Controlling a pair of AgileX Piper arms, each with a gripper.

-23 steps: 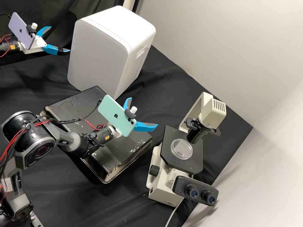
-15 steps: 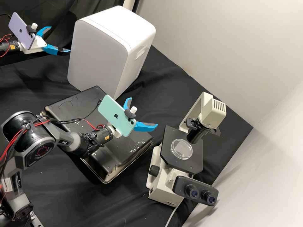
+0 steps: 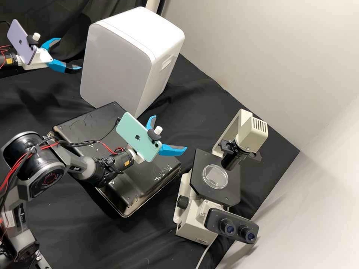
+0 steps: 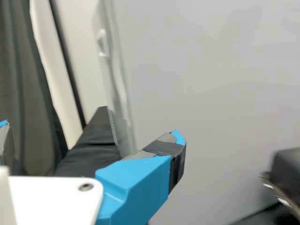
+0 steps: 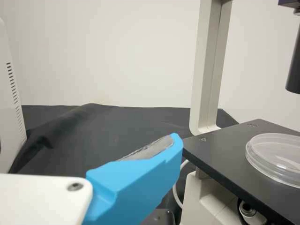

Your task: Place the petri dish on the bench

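Left arm: at the far left of the bench [image 3: 194, 101], reaching level toward the white box [image 3: 127, 56]; cut off by the edge of the high view past the wrist.
Left gripper [image 3: 69, 53]: spread wide, holding nothing, tips just short of the box's left side; in the left wrist view one blue finger [image 4: 140, 183] close against the box wall.
Right arm: coming in from the lower left, forearm slanting up and rightward over the black tray [image 3: 93, 123]; base cut off at the bottom edge.
Tray: near half hidden behind the forearm and wrist.
Right gripper [image 3: 170, 133]: spread wide, empty, hanging above the tray's right corner and just left of the stage [image 3: 202, 160], apart from it; in the right wrist view one finger [image 5: 140, 183] pointing at the stage edge.
Dish [image 3: 215, 176]: flat on the stage of the microscope [image 3: 194, 220], not on the bench, untouched by either gripper.
Hard to make out: dish [image 5: 276, 157] clear, contents not tellable, cut by the edge of the right wrist view; far rim partly under the dark lens tube [image 3: 232, 160].
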